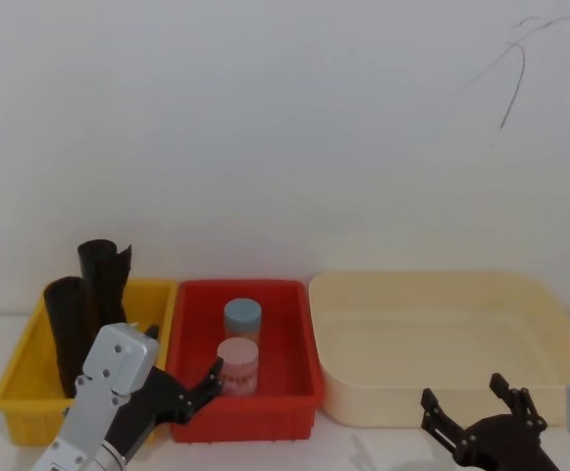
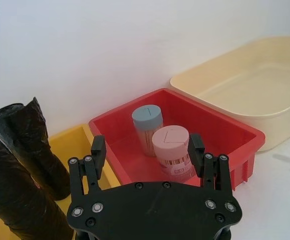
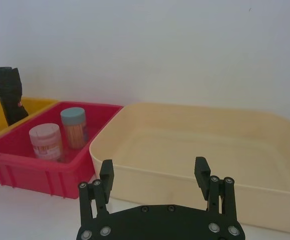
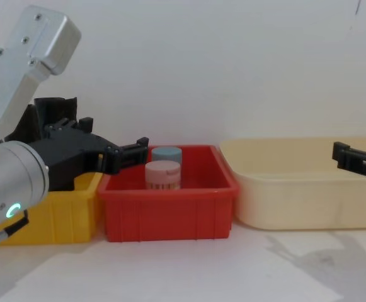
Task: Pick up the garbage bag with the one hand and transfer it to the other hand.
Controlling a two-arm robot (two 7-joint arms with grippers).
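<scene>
Right, on the white counter [image 4: 170, 270] I see a wide cream plastic tub [image 1: 383, 392], a red plastic bin [image 1: 294, 404] and a yellow plastic bin [image 1: 15, 407]; the tall black rolled garbage bag [image 1: 64, 324] stands upright in the yellow bin's left part, beside a ragged-topped black roll [image 1: 103, 275]. My left hand [image 2: 147, 147] hovers before the yellow and red bins, fingers spread wide, holding nothing. My right hand [image 3: 153, 167] sits low before the tub, equally open and empty.
</scene>
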